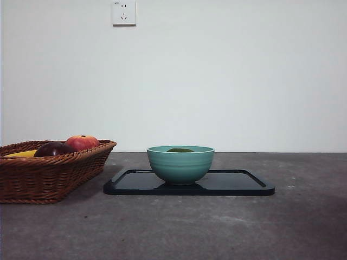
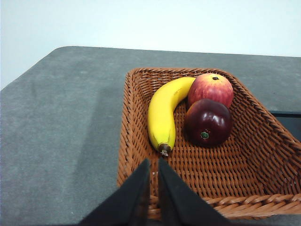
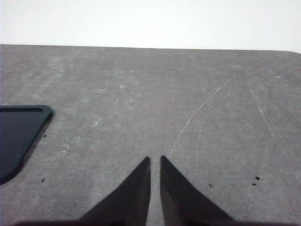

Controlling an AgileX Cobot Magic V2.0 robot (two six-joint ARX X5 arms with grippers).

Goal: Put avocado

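The avocado (image 1: 180, 150) lies inside the teal bowl (image 1: 180, 165); only its dark olive top shows above the rim in the front view. The bowl stands on the black tray (image 1: 244, 184). My left gripper (image 2: 154, 163) is shut and empty, held above the near edge of the wicker basket (image 2: 136, 141). My right gripper (image 3: 155, 160) is shut and empty over bare table, to the side of the tray's corner (image 3: 19, 132). Neither arm shows in the front view.
The wicker basket (image 1: 49, 173) stands at the left and holds a banana (image 2: 162, 113), a red-orange apple (image 2: 211, 88) and a dark maroon fruit (image 2: 208, 121). A wall socket (image 1: 123, 12) is on the white wall behind.
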